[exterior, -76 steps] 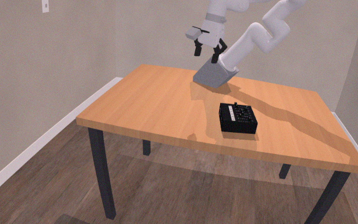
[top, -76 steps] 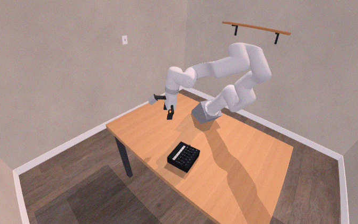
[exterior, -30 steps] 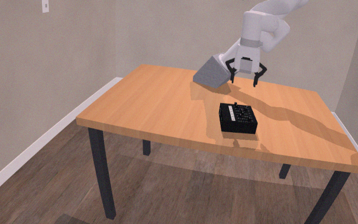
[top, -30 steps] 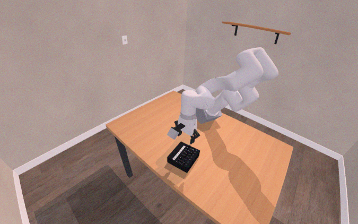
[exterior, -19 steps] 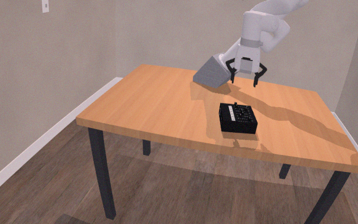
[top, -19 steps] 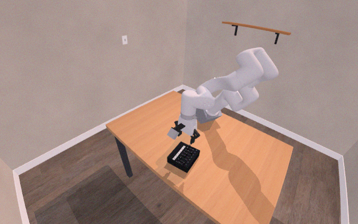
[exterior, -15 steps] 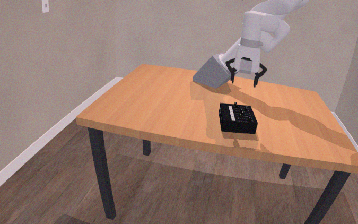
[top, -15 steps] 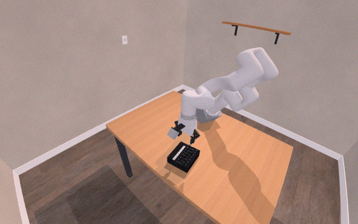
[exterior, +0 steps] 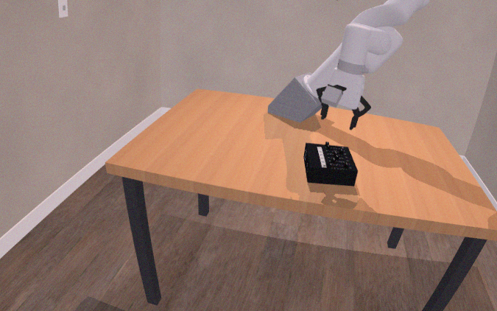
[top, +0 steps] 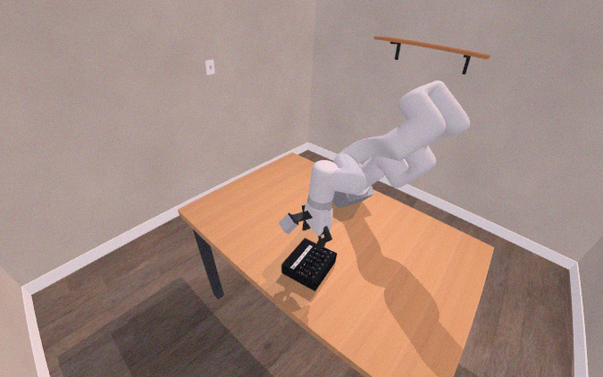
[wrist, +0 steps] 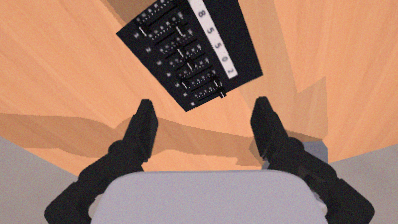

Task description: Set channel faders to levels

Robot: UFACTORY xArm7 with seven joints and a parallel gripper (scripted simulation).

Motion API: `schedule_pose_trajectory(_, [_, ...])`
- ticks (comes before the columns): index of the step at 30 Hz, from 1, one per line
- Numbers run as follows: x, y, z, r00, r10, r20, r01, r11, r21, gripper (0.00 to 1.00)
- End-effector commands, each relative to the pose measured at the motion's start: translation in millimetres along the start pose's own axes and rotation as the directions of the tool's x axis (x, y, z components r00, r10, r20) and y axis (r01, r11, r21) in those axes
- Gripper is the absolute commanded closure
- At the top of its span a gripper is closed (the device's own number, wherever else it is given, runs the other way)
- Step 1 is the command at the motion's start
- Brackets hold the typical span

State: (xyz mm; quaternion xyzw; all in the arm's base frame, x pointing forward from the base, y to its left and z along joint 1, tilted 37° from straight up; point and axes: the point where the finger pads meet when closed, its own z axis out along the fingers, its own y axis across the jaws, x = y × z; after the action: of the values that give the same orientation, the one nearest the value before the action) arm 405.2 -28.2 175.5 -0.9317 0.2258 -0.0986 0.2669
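Note:
The black lighting desk (top: 313,277) (exterior: 330,176) (wrist: 246,46) stands on the table. White tape (top: 301,256) (exterior: 321,157) (wrist: 216,40) runs across its top; in the wrist view I read 8, 5, 5, 0 and 2, rotated, and the rest is cut off by the frame. Several small dark fader caps stand at differing places along the slots; their exact levels are too small to tell. A dark cap (exterior: 327,144) (wrist: 222,94) sticks up at the desk's edge nearest the gripper. My gripper (top: 314,238) (exterior: 338,122) (wrist: 203,110) is open and empty, above and just behind the desk, touching nothing.
The wooden table (top: 247,211) (exterior: 211,147) (wrist: 60,70) bears the desk near its front edge. The arm's grey base (exterior: 294,100) stands at the table's back. The arm's shadow falls across the table. A wall shelf (top: 430,46) hangs far behind the arm.

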Motion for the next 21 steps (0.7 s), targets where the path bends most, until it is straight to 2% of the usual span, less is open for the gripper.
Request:
schedule_pose_trajectory(1, [-0.2, -5.5, 18.9, 0.964, 0.260, -0.057, -0.264, 0.962, -0.069, 0.00])
schedule_pose_trajectory(4, [-0.6, -6.7, 21.9, 0.953, 0.295, -0.067, -0.299, 0.952, -0.070, 0.00])
schedule_pose_trajectory(5, [-1.0, -8.0, 24.8, 0.915, 0.393, -0.095, -0.400, 0.913, -0.080, 0.00])
schedule_pose_trajectory(11, [-3.4, -16.0, 38.6, 0.811, 0.564, -0.156, -0.578, 0.814, -0.056, 0.00])
schedule_pose_trajectory(19, [-5.2, -21.6, 45.8, 0.607, 0.759, -0.236, -0.783, 0.622, -0.010, 0.00])
schedule_pose_trajectory(21, [-5.2, -21.6, 45.8, 0.607, 0.759, -0.236, -0.783, 0.622, -0.010, 0.00])
